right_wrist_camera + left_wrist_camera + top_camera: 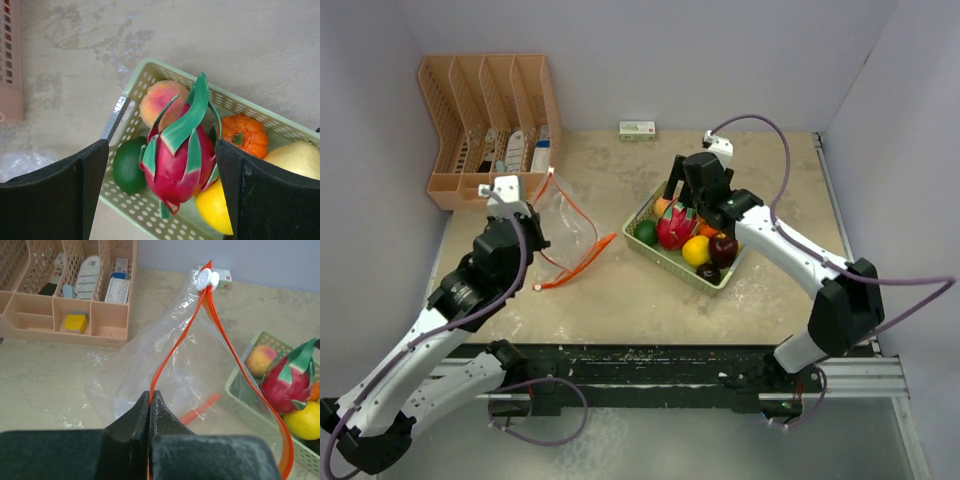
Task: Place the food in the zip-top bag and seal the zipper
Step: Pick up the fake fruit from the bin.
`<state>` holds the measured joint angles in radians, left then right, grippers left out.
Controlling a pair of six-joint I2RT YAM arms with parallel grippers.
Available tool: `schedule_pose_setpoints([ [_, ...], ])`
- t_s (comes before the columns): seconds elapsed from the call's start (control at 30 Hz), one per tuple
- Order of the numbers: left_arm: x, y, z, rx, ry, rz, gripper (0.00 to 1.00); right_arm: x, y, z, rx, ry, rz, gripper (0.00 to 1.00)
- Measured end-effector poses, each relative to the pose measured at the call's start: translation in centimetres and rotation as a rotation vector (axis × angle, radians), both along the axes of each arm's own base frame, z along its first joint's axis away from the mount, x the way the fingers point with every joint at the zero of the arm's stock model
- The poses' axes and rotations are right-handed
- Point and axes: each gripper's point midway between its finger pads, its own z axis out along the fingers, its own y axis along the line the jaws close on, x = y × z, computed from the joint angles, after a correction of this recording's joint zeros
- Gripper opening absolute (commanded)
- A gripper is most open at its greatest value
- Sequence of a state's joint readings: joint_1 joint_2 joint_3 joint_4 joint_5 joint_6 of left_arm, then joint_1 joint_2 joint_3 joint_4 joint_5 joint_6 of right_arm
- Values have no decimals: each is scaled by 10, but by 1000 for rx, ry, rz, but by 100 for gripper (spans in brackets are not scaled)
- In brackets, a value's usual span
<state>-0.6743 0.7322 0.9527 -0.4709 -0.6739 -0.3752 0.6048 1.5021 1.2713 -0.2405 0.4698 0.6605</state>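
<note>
Food: every piece I could see lay in the pale green tray: the dragon fruit, peach, lime, small orange pumpkin, lemon and dark red apple. None was in the bag.
Bag: the clear bag sat on the table just left of the tray, with its mouth gaping and nothing inside.
Zipper: the zipper was unsealed. Its two orange-red strips were parted in a loop, and the white slider sat at one end, left of the tray.
Left end effector: the left end effector was pinched tight on one zipper strip, holding the mouth up, left of the tray.
Right end effector: the right end effector was spread wide over the tray, with a finger on either side of the dragon fruit. I could not tell whether it touched.
Done so far: by my reckoning, only the opening and holding of the bag.
Left to do: grasping the dragon fruit looked like the step in hand. After that, every piece had to be carried left from the tray into the bag and the slider run along the mouth.
Nearby: a peach-coloured organiser stood well left of the tray, and a small box lay behind it.
</note>
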Motion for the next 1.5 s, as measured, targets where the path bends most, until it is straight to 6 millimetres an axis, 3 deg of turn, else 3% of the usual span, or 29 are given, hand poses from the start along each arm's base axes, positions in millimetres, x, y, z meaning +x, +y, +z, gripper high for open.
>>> schedule_pose_setpoints([
  [0.2,14,-20,-39,40,100,-31,0,20,-4,-41,-6,88,-4,87],
  [0.33,21,-32,-56,42,135,-62,0,27,-8,-52,-11,103,-18,87],
  [0.5,26,-42,-67,27,150,-83,0,37,-9,-57,-1,92,-26,86],
  [0.67,26,-45,-68,14,148,-94,0,46,-12,-86,-25,134,-36,84],
  [0.73,25,-46,-67,7,143,-96,0,48,-13,-96,-39,149,-40,74],
  [0.83,23,-45,-65,-1,133,-99,0,50,-16,-106,-61,162,-47,52],
  [1.0,22,-43,-66,-3,132,-99,0,53,-18,-105,-67,149,-53,28],
  [1.13,22,-43,-66,-3,132,-99,0,55,-19,-103,-66,137,-55,0],
  [1.37,22,-43,-66,-4,132,-99,0,46,-28,-90,-75,100,-52,0],
  [1.5,22,-44,-67,-2,134,-99,0,31,-34,-70,-74,65,-24,0],
])
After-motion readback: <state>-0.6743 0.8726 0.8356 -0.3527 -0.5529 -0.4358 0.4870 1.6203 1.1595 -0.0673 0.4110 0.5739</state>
